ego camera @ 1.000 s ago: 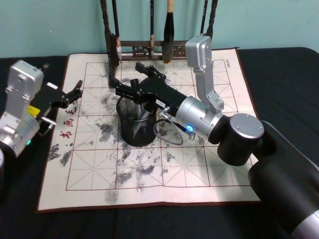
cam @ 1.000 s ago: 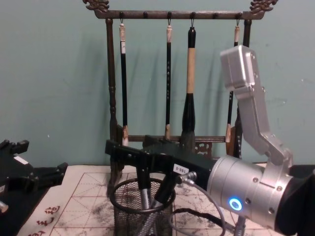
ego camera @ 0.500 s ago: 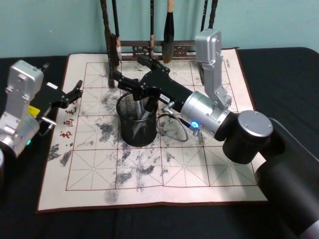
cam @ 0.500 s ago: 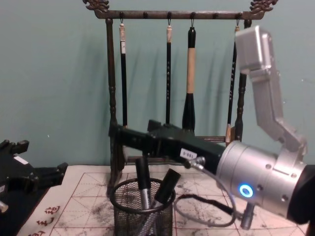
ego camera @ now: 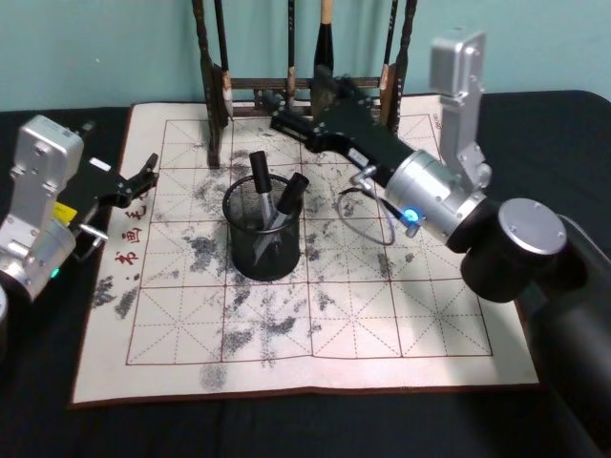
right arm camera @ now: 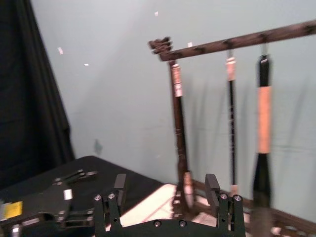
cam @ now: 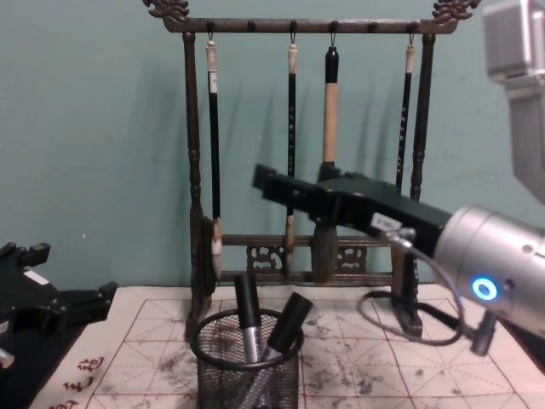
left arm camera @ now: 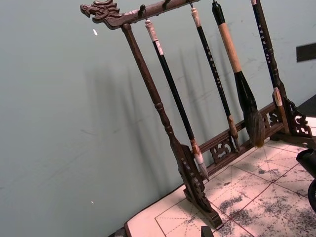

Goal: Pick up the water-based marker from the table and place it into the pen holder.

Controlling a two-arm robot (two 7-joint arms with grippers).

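Note:
The pen holder [ego camera: 263, 250] [cam: 247, 375], a black wire-mesh cup, stands on the felt mat. Two markers with black caps and grey barrels lean inside it, one [ego camera: 258, 174] [cam: 248, 313] more upright, the other [ego camera: 292, 191] [cam: 288, 322] tilted right. My right gripper [ego camera: 282, 120] [cam: 262, 181] [right arm camera: 166, 190] hovers behind and above the holder, near the brush rack, open with nothing between its fingers [right arm camera: 120, 183]. At the mat's left edge my left gripper [ego camera: 145, 174] sits parked and open, well away from the holder.
A tall dark wooden brush rack [ego camera: 286, 91] [cam: 289, 25] [left arm camera: 163, 113] [right arm camera: 237, 42] with several hanging brushes stands at the mat's back edge, close behind my right gripper. The ink-stained gridded mat [ego camera: 286, 324] lies on a black tablecloth [ego camera: 535, 124].
My right gripper has lifted out of the pen holder and drawn back and to the right toward the rack. The markers now stand free in the holder. The left arm has not moved.

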